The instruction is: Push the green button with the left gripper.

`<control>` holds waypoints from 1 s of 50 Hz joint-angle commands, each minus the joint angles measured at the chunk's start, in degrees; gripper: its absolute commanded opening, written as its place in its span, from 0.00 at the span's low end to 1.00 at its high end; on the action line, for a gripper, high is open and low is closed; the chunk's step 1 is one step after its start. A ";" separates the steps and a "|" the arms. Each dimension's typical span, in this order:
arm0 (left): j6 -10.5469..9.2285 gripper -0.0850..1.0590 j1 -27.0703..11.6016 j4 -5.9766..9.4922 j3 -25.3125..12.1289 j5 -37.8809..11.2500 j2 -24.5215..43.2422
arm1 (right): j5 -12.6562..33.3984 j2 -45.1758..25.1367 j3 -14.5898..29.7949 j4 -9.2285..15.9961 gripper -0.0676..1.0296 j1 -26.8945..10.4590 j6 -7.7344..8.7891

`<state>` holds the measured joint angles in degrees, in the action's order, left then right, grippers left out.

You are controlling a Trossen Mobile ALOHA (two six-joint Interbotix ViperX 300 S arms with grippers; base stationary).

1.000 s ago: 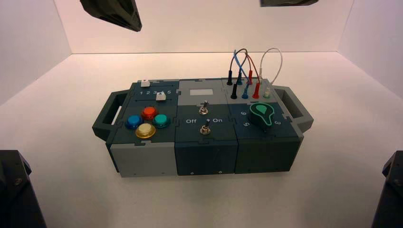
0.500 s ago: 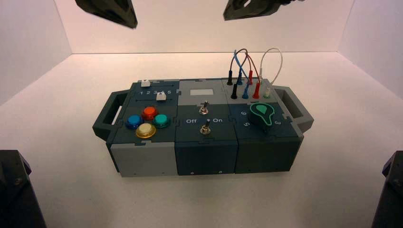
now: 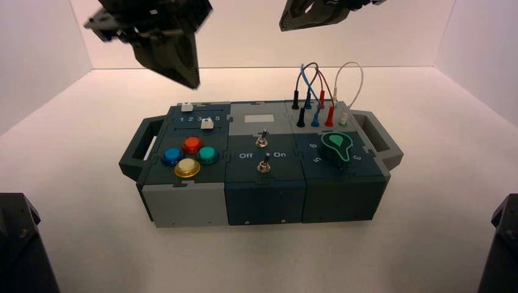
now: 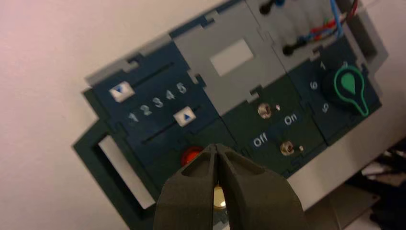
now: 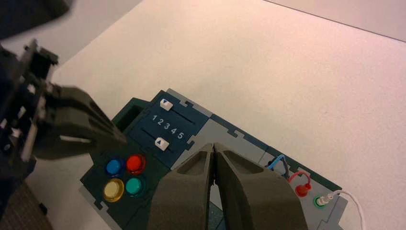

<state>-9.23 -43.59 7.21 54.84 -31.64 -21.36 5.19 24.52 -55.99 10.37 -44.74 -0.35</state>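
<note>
1. Looking at the near edge of the box (image 3: 183,204), we are seeing four round buttons clustered on its left section: yellow button (image 3: 187,167) nearest, blue button (image 3: 171,156) to the left, red button (image 3: 192,144) behind.
2. We are finding the green button (image 3: 207,154) on the right of that cluster, untouched, with nothing resting on it.
3. We are holding the left gripper (image 3: 190,79) in the air above and behind the sliders (image 3: 206,124), well apart from the green button; its fingers (image 4: 239,187) are pressed together, gripping nothing.
4. We are keeping the right gripper (image 3: 287,23) high beyond the wires (image 3: 317,79), its fingers likewise closed on nothing.
</note>
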 commanded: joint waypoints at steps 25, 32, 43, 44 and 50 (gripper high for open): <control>-0.26 0.04 -5.19 1.85 -1.32 -0.35 8.17 | -0.35 0.70 1.05 -0.18 0.04 -0.35 0.09; -0.26 0.04 -5.45 1.85 -1.05 -1.32 8.79 | -0.35 0.62 1.23 -0.18 0.04 -0.35 0.18; -0.18 0.04 -5.45 1.85 -0.79 -1.41 11.07 | -0.35 0.70 1.23 -0.18 0.04 -0.35 0.18; -0.09 0.04 -5.54 1.85 -0.79 -1.41 11.43 | -0.35 0.70 1.23 -0.18 0.04 -0.35 0.18; -0.09 0.04 -5.98 1.85 -0.88 -1.23 13.18 | -0.35 0.70 1.14 -0.18 0.04 -0.35 0.18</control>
<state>-9.14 -49.04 8.96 54.67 -33.13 -8.61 5.19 24.52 -55.99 10.28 -44.74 -0.26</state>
